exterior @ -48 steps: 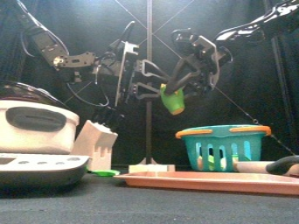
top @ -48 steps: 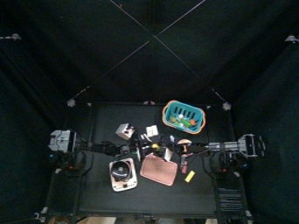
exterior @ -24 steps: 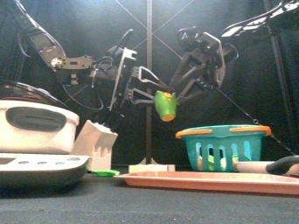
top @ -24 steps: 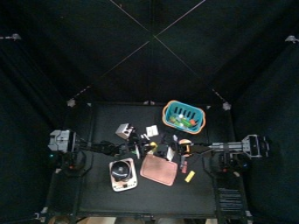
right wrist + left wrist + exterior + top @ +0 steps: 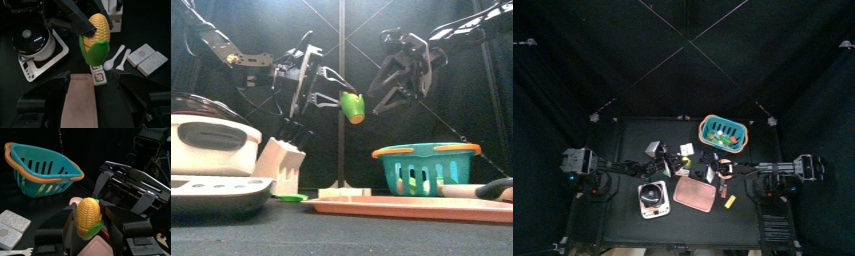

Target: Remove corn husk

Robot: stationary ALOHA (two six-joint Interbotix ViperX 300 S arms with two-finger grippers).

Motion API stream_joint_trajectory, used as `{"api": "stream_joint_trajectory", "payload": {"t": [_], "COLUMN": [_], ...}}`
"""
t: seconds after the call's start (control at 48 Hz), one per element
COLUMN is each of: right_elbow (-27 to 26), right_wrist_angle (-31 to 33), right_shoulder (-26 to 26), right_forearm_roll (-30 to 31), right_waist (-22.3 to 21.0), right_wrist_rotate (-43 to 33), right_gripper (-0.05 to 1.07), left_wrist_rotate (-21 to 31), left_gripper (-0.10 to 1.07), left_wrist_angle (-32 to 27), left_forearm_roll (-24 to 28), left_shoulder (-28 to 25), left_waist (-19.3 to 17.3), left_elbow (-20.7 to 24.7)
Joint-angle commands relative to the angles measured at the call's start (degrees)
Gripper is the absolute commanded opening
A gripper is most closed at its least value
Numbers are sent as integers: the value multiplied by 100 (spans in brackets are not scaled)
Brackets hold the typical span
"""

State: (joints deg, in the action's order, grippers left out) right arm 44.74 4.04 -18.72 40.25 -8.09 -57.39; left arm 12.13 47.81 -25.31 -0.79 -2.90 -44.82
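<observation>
walls: black curtains (image 5: 593,60) | furniture: small black table (image 5: 627,205)

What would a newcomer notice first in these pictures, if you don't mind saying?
The yellow corn with its green husk, held in mid-air above the table by the left gripper, its fingers on either side of the cob. Next, the teal basket at the right, and the lidded pot looming at the left.
</observation>
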Motion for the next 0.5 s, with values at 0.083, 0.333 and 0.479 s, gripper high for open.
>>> {"api": "stream_joint_trajectory", "payload": {"t": [0.083,0.333,0.479], "right_elbow": [-220,-387,-396], "right_wrist_angle": [-114,-422,-457], "right_shoulder": [35,299,360], "right_forearm_roll": [44,149,158], "right_waist": [-211,-237,-229], "right_wrist_rotate": [-9,35,44], "right_gripper": [96,96,94], "left_wrist_rotate": [0,0,-9], "left_gripper": [41,41,41], "left_wrist_angle": [26,70,88], "left_forearm_roll": [26,26,26], "left_shoulder": [158,141,132], "left_waist": [88,220,220], "left_elbow": [53,70,70]}}
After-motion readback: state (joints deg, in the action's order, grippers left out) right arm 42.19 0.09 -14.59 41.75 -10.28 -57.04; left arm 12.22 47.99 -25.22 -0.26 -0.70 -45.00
